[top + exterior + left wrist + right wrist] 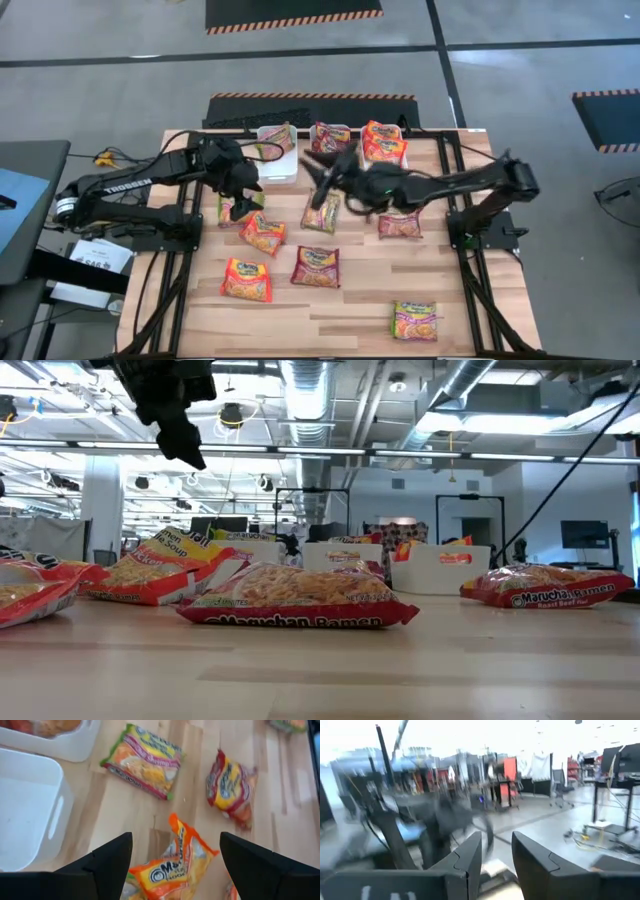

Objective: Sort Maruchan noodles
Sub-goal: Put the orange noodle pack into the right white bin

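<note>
Several Maruchan noodles packets lie flat on the wooden table (350,300), among them a green-trimmed one (322,212), an orange one (246,280) and a maroon one (316,267). My left gripper (243,183) hangs open at the far left, above an orange packet (175,865) that lies below and between its fingers (110,860), untouched. My right gripper (322,182) is raised high over the table's middle, pointing roughly level toward the left. Its fingers (470,860) stand a little apart with nothing between them.
White bins stand along the far edge: one (278,150) with a packet leaning in it, and two more (330,137) (383,142) holding packets. The bin (30,815) with the leaning packet shows close to my left gripper. Bare wood lies at the near edge.
</note>
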Robot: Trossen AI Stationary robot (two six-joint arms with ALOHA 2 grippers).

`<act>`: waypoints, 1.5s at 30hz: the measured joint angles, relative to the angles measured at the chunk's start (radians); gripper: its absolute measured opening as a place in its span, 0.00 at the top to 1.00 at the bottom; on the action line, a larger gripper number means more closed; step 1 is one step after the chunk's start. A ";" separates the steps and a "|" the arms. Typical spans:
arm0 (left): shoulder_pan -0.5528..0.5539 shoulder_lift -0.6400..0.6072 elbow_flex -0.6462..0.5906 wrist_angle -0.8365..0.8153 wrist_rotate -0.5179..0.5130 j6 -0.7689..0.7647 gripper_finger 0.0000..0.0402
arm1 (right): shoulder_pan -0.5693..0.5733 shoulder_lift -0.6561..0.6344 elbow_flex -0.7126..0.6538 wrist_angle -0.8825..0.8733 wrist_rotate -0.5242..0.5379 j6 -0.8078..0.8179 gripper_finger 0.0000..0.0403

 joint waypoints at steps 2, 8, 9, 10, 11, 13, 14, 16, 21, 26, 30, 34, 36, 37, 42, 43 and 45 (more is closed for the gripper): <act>0.000 0.010 -0.001 -0.020 0.012 0.037 0.29 | -0.002 -0.050 0.000 -0.006 -0.002 0.003 0.67; -0.002 0.082 -0.001 -0.024 0.052 0.141 0.29 | 0.002 -0.157 -0.001 -0.037 -0.007 0.079 0.67; -0.002 0.100 -0.001 -0.028 0.054 0.162 0.29 | 0.005 -0.170 -0.001 -0.043 -0.014 0.091 0.67; -0.002 0.118 -0.001 -0.029 0.054 0.180 0.29 | 0.007 -0.180 -0.001 -0.052 -0.026 0.098 0.67; -0.002 0.138 -0.001 -0.029 0.054 0.198 0.29 | 0.009 -0.190 -0.001 -0.066 -0.040 0.097 0.67; -0.002 0.172 -0.001 -0.029 0.058 0.231 0.29 | 0.011 -0.198 -0.001 -0.070 -0.057 0.101 0.67; -0.002 0.191 -0.001 -0.029 0.068 0.243 0.29 | 0.011 -0.202 -0.001 -0.070 -0.058 0.101 0.67; -0.002 0.225 -0.001 -0.031 0.073 0.264 0.29 | 0.011 -0.207 -0.001 -0.068 -0.059 0.101 0.67; -0.002 0.318 -0.001 -0.034 0.102 0.301 0.29 | 0.010 -0.207 -0.002 -0.084 -0.058 0.101 0.67; -0.003 0.409 -0.001 -0.032 0.120 0.306 0.29 | 0.010 -0.207 -0.002 -0.121 -0.053 0.101 0.67; -0.003 0.480 -0.001 -0.031 0.146 0.329 0.29 | 0.010 -0.207 -0.002 -0.125 -0.053 0.100 0.67; -0.014 0.546 -0.001 -0.031 0.171 0.333 0.29 | 0.010 -0.207 -0.002 -0.138 -0.054 0.100 0.67; -0.026 0.579 -0.001 -0.031 0.171 0.333 0.29 | 0.010 -0.207 -0.002 -0.138 -0.054 0.100 0.67; -0.032 0.592 -0.001 -0.031 0.171 0.332 0.29 | 0.009 -0.207 -0.002 -0.139 -0.054 0.100 0.67; -0.058 0.622 -0.001 -0.028 0.180 0.324 0.40 | 0.009 -0.207 -0.002 -0.152 -0.054 0.100 0.67; -0.063 0.622 -0.001 -0.027 0.182 0.321 0.44 | 0.009 -0.207 -0.002 -0.151 -0.054 0.100 0.67; -0.069 0.622 -0.001 -0.022 0.193 0.318 0.53 | 0.009 -0.207 -0.002 -0.154 -0.054 0.100 0.67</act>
